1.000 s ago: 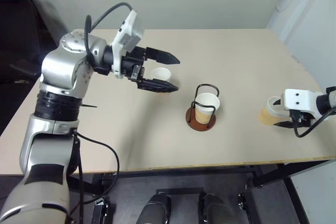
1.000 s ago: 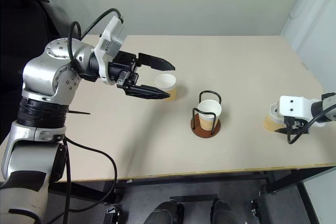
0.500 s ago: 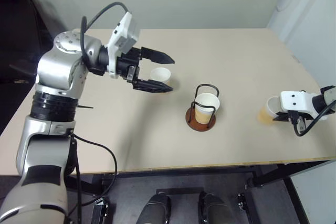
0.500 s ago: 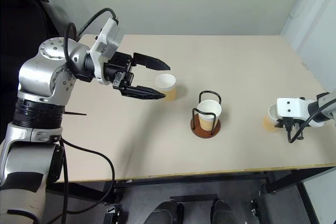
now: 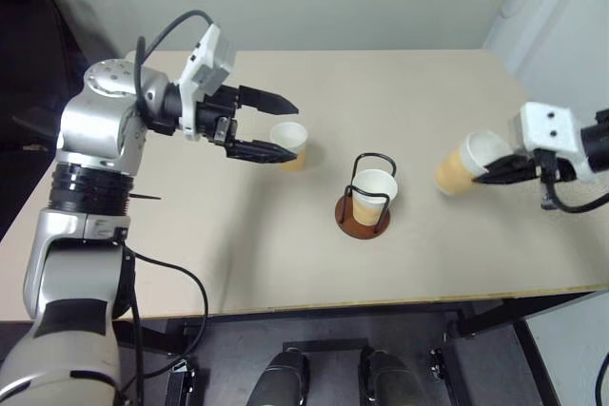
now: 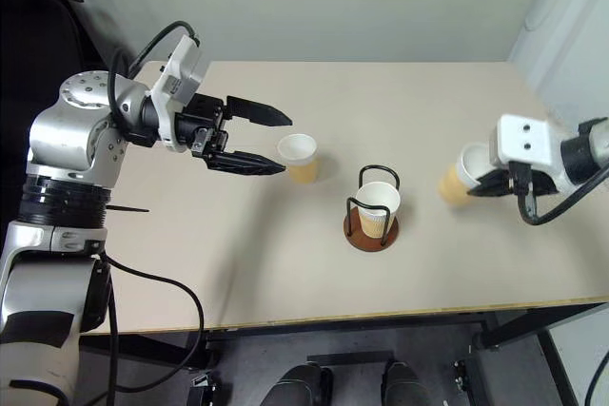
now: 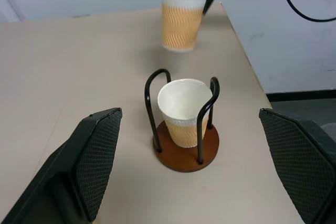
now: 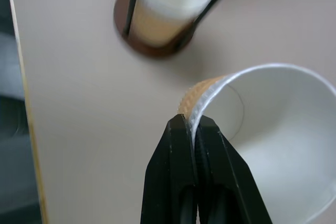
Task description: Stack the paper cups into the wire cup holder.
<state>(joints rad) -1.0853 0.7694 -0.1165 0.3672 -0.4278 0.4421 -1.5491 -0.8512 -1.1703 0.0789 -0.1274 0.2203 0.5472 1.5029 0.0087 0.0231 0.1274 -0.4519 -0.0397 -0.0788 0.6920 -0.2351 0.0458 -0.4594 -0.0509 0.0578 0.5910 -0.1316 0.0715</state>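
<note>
Paper cups: my right gripper [image 8: 195, 124] pinches one cup's [image 6: 461, 171] rim, lifted and tilted off the table [image 5: 419, 254]. Another sits in the wire cup holder [image 5: 364, 199]. My left gripper [image 6: 262, 143] hangs spread wide well above the third cup [image 6: 300, 157].

L claw [image 5: 274, 126] spread wide, pointing sideways; R claw [image 8: 192, 129] pinched tight, raised above table.

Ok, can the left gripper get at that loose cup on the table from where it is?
Probably yes: the left gripper is open, with the loose cup standing well below its fingertips and nothing between them.
</note>
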